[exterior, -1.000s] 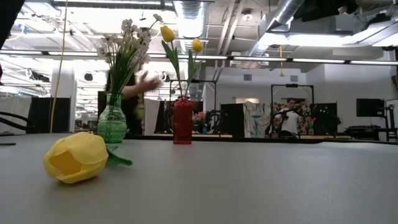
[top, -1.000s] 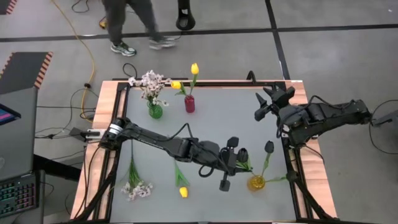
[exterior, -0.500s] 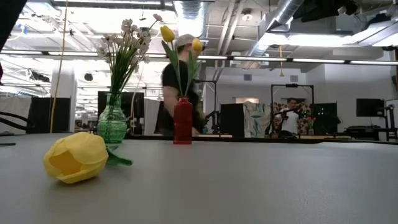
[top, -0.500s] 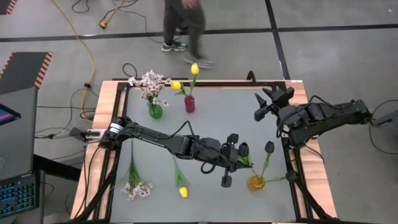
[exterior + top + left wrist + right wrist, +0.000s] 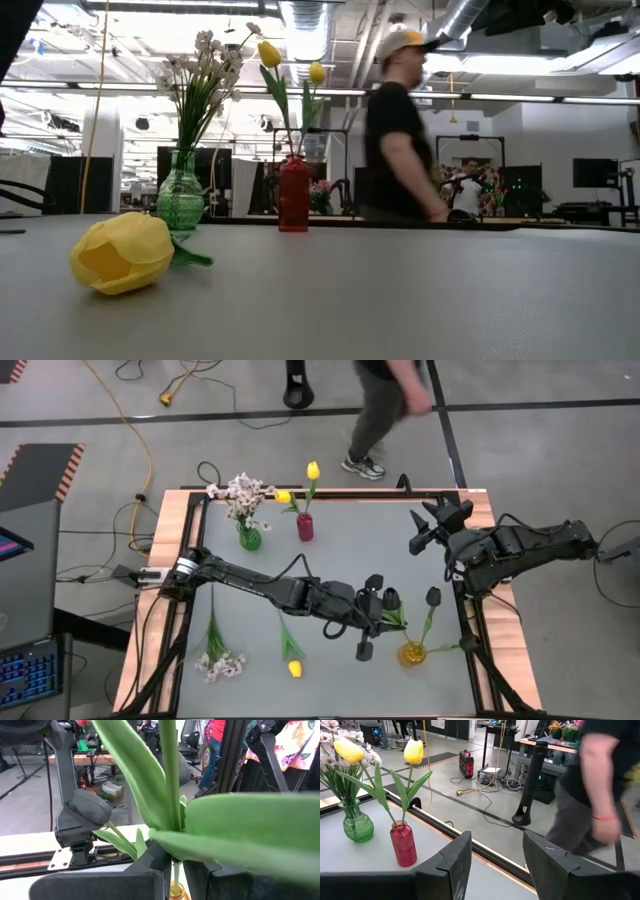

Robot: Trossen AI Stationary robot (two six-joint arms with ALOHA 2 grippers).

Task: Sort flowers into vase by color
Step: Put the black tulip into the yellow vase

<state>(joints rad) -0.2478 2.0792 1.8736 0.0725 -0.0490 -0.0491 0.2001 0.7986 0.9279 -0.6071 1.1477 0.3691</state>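
here the left gripper point(image 5: 379, 622) jaws clench a dark tulip point(image 5: 391, 598) stem over the yellow vase point(image 5: 412, 654); right gripper point(image 5: 432, 525) jaws released

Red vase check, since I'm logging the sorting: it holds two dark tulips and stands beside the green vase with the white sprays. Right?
Not quite. The red vase holds two yellow tulips, not dark ones, as the high view shows. It does stand beside the green vase with the white sprays.

A person point(image 5: 385, 400) walks past beyond the table point(image 5: 350, 555), near a yellow cable point(image 5: 135, 430)
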